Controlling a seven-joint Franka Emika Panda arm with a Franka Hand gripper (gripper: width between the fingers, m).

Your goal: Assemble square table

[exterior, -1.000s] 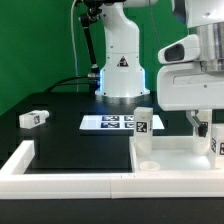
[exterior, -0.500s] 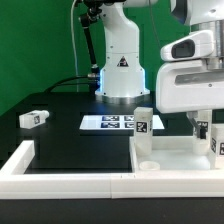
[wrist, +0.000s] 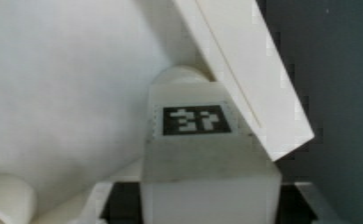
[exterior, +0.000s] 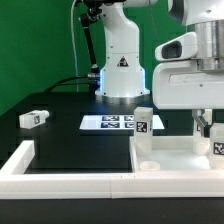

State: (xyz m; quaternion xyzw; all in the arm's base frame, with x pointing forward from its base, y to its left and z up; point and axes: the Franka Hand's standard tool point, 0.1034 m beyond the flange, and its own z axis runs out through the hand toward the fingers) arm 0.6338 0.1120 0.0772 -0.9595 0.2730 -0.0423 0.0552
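Leg block (exterior: 217, 146) gripped upright, slab (exterior: 175, 152) flat

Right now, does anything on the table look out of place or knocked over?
One leg block lies on its side, alone at the exterior view's left, apart from the slab. Nothing looks damaged.

black table (exterior: 70, 135), leg block (exterior: 34, 118), marker board (exterior: 108, 123), slab (exterior: 180, 155)
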